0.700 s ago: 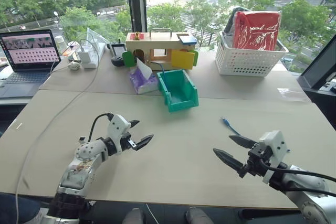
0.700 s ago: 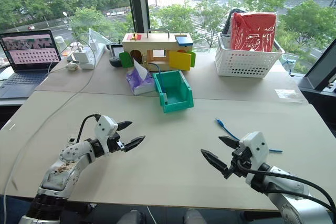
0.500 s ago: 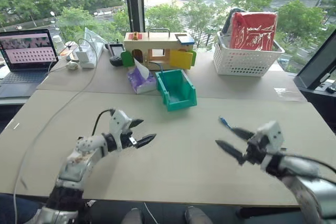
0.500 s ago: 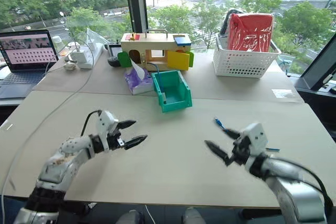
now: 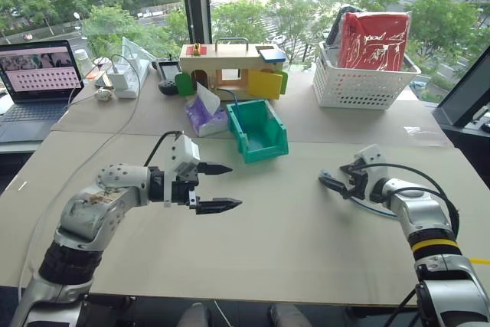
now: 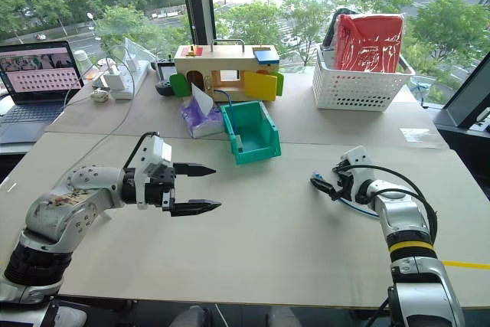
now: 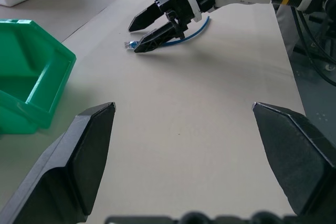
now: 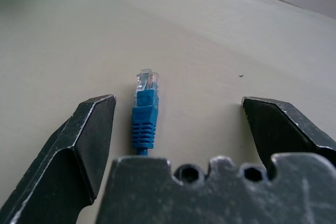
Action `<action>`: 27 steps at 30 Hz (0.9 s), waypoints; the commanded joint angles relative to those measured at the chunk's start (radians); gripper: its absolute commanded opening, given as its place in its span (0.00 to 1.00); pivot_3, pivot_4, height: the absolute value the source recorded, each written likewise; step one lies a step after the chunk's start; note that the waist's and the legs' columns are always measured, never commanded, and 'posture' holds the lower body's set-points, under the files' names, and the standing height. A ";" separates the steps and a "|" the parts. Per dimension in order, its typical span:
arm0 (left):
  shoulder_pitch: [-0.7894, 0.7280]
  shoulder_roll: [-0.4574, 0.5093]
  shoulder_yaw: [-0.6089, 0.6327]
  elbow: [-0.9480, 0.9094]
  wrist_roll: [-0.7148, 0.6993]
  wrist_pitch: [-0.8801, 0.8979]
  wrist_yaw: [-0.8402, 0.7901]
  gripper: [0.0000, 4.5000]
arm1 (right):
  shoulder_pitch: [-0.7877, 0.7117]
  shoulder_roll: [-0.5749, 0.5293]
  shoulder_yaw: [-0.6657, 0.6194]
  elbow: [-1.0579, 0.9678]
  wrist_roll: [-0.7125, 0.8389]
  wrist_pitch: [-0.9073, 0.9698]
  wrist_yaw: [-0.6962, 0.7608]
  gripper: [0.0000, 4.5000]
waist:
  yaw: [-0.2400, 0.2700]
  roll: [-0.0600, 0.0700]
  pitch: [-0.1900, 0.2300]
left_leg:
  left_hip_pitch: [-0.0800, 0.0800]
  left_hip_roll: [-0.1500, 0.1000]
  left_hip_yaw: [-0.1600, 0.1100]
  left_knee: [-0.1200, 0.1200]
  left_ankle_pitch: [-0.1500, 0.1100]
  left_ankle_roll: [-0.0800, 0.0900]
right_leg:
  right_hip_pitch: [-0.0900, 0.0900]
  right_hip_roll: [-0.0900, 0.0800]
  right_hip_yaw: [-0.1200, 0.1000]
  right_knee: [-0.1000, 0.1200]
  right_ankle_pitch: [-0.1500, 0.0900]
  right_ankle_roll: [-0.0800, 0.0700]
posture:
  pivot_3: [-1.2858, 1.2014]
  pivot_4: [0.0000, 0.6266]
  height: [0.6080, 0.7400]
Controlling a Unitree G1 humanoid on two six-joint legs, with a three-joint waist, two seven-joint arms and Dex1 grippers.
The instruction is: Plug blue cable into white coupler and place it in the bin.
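Right gripper [image 8: 178,124] low over the table [image 5: 268,243], jaws spread wide and holding nothing; the blue cable [image 8: 144,114] lies flat between its fingers, clear plug pointing away, touching neither. Cable is well to the right of the bin [image 5: 259,129] and nearer the robot. Left gripper [image 5: 218,188] hovers left of the bin, jaws fully apart, empty. White coupler not made out.

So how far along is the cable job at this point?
Nothing looks done yet: the blue cable lies loose on the table, unplugged. In hand: the right end effector is open around its plug end, not closed. The left end effector is open and empty. Plugging in and placing it in the bin remain.
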 commanded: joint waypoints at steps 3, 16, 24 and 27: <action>0.008 0.023 0.046 -0.060 -0.020 0.008 0.023 1.00 | 0.023 -0.006 0.046 -0.061 -0.018 0.079 0.089 0.59 | -0.004 0.000 0.000 | 0.003 0.000 -0.001 0.001 0.000 0.000 | 0.003 0.000 -0.001 0.002 0.000 0.000 | 0.52 0.24 1.00; 0.037 0.066 0.069 0.011 0.010 -0.107 -0.066 1.00 | 0.080 -0.061 0.230 -0.469 -0.073 -0.116 0.372 0.04 | -0.010 0.001 0.001 | 0.002 0.000 -0.004 0.001 0.001 -0.001 | 0.002 0.001 -0.004 0.003 0.000 -0.001 | 0.52 0.24 1.00; 0.008 0.075 -0.114 0.099 0.199 -0.280 -0.163 1.00 | -0.004 0.045 0.480 -0.410 -0.257 -0.280 0.445 0.04 | -0.008 0.001 0.001 | 0.001 0.000 -0.004 0.003 0.001 -0.002 | 0.001 0.001 -0.005 0.004 0.000 -0.001 | 0.52 0.24 1.00; -0.001 0.071 -0.155 0.127 0.252 -0.341 -0.186 1.00 | -0.047 0.048 0.500 -0.347 -0.283 -0.333 0.471 0.04 | -0.006 0.001 0.001 | 0.002 0.000 -0.004 0.003 0.001 -0.002 | 0.001 0.001 -0.005 0.007 -0.001 -0.002 | 0.52 0.24 1.00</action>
